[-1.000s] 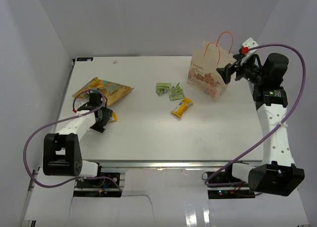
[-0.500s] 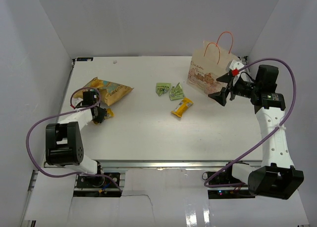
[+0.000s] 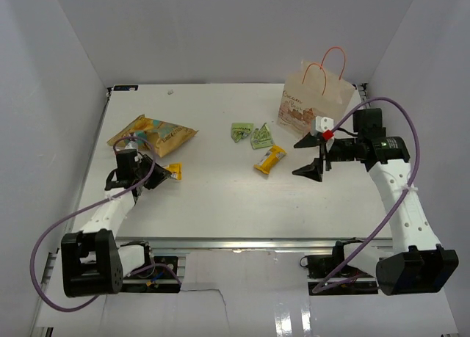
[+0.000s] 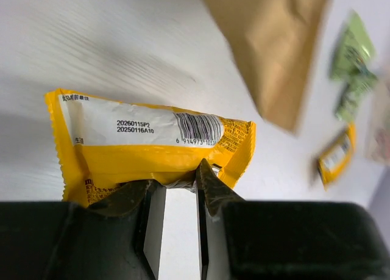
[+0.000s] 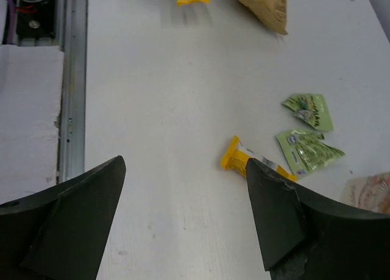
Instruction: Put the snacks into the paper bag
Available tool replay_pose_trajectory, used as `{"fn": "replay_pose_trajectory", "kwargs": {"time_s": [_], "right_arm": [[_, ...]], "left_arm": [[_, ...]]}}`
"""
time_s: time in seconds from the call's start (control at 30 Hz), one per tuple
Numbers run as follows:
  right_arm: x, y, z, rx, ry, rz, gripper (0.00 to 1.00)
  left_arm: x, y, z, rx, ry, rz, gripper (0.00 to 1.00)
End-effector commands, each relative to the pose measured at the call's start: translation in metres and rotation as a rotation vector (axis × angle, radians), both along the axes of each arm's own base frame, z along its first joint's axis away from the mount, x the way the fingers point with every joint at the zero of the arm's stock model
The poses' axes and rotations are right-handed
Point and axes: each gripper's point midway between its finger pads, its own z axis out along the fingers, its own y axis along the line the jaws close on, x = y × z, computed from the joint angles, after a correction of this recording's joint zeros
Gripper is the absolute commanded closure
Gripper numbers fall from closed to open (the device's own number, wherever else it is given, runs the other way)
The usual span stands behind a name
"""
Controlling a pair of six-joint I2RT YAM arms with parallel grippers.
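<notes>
Table (image 3: pixel 220 197) ctr: yellow bar (image 3: pixel 269 159) diag.

One yellow packet (image 4: pixel 152 152) (barcode face showing), pinched in left gripper (image 4: pixel 177 185); beyond it chip bag (image 4: pixel 274 42), green packets (image 4: pixel 353 66), yellow bar (image 4: pixel 336 158).

A white tabletop (image 3: pixel 220 205) fills the scene, boxed in by plain white walls (image 3: pixel 220 29) at the back and on both sides. Near its far left corner lies a small pale speck (image 3: pixel 170 92). Along the near edge runs a grooved aluminium rail (image 3: pixel 242 243), and below that lies a white sheet (image 3: pixel 242 307) with a thin dark crack (image 3: pixel 202 288) across it.
</notes>
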Motion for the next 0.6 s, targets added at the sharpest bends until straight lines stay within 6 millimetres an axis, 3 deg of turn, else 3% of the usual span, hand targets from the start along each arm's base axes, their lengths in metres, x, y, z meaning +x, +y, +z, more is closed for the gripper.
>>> {"fn": "replay_pose_trajectory", "kwargs": {"time_s": [0.0, 0.13, 0.27, 0.47, 0.57], "right_arm": [[-0.028, 0.029, -0.015, -0.001, 0.088, 0.108, 0.16], [-0.033, 0.061, -0.030, 0.011, 0.259, 0.100, 0.17], [-0.016, 0.083, -0.039, 0.030, 0.445, -0.005, 0.16], [0.015, 0.116, -0.064, 0.019, 0.709, -0.267, 0.16], [0.017, 0.125, -0.074, 0.032, 0.832, -0.307, 0.16]], "left_arm": [[-0.016, -0.047, 0.030, -0.117, -0.167, -0.268, 0.95], [-0.045, -0.094, 0.046, -0.219, -0.263, -0.490, 0.95], [-0.075, -0.151, 0.078, -0.253, -0.422, -0.755, 0.94], [-0.097, -0.198, 0.092, -0.260, -0.468, -0.957, 0.94], [-0.105, -0.223, 0.098, -0.248, -0.480, -1.051, 0.94]]}}
